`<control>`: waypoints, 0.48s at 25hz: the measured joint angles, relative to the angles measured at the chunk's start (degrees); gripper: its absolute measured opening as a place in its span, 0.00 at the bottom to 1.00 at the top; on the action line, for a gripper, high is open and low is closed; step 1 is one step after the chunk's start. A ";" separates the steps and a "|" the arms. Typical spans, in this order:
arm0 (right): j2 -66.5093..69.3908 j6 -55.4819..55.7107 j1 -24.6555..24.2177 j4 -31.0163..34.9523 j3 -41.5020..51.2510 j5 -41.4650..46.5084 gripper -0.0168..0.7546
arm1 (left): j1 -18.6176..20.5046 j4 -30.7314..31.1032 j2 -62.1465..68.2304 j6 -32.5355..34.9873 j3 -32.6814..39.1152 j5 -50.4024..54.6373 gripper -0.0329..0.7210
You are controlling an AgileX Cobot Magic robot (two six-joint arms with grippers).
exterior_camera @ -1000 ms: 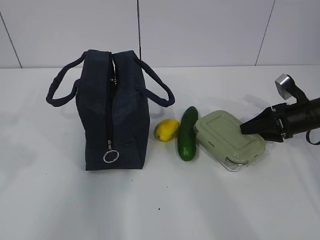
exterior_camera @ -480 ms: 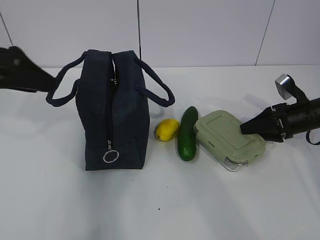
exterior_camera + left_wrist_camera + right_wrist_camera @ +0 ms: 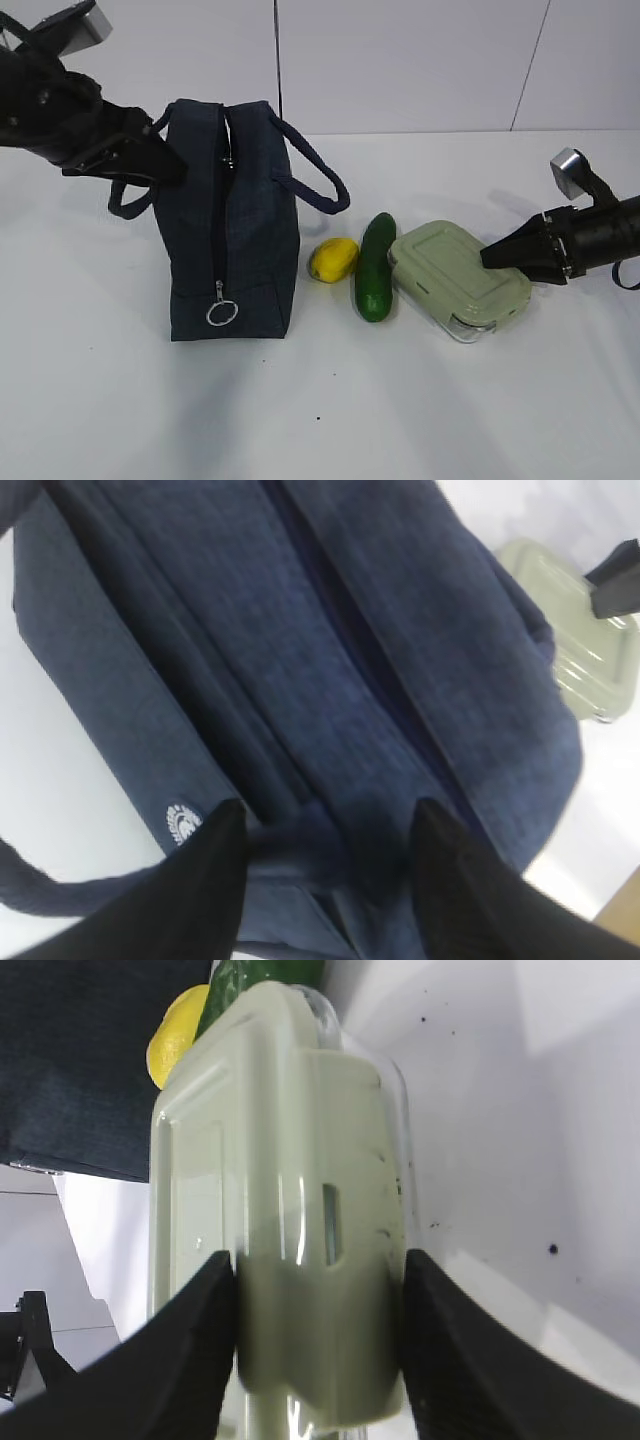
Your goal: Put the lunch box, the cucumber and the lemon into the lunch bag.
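The navy lunch bag [image 3: 230, 230] stands upright on the left, its zipper open down the near end. My left gripper [image 3: 170, 165] hovers at the bag's upper left by the handle. In the left wrist view its jaws [image 3: 325, 815] stand open over the bag's top fabric [image 3: 300, 660]. The lemon [image 3: 333, 259] and the cucumber [image 3: 375, 265] lie beside the bag. The lunch box [image 3: 455, 272] rests on the table to their right. My right gripper [image 3: 487, 255] is shut on the lunch box's end clip [image 3: 318, 1260]; lemon [image 3: 172, 1035] and cucumber [image 3: 260, 972] show beyond it.
A silver ring pull [image 3: 221, 313] hangs low on the bag's near end. The bag's two loop handles droop to either side, one [image 3: 320, 180] toward the lemon. The white table [image 3: 320, 400] extends in front, with a wall close behind.
My left arm came in from the left edge and moved right to the bag's upper left corner. The right gripper and all objects stayed put.
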 joint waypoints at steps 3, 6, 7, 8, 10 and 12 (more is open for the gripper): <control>0.00 0.00 0.00 0.00 0.00 0.00 0.51 | 0.00 1.41 1.79 -1.52 -1.01 -0.87 0.53; 0.00 0.00 0.00 0.00 0.00 0.00 0.51 | 0.00 2.59 2.82 -2.28 -1.12 -1.42 0.52; 0.00 0.00 0.00 0.00 0.00 0.00 0.51 | 0.00 3.05 3.08 -2.39 -1.16 -1.51 0.50; 0.00 0.00 0.00 0.00 0.00 0.00 0.51 | 0.00 3.53 3.18 -2.39 -1.16 -1.51 0.45; 0.00 0.00 0.00 0.00 0.00 0.00 0.51 | 0.00 5.01 3.18 -2.51 -1.16 -1.55 0.32; 0.00 0.13 0.00 0.00 0.00 0.00 0.51 | 0.00 6.83 3.18 -2.51 -1.16 -1.55 0.15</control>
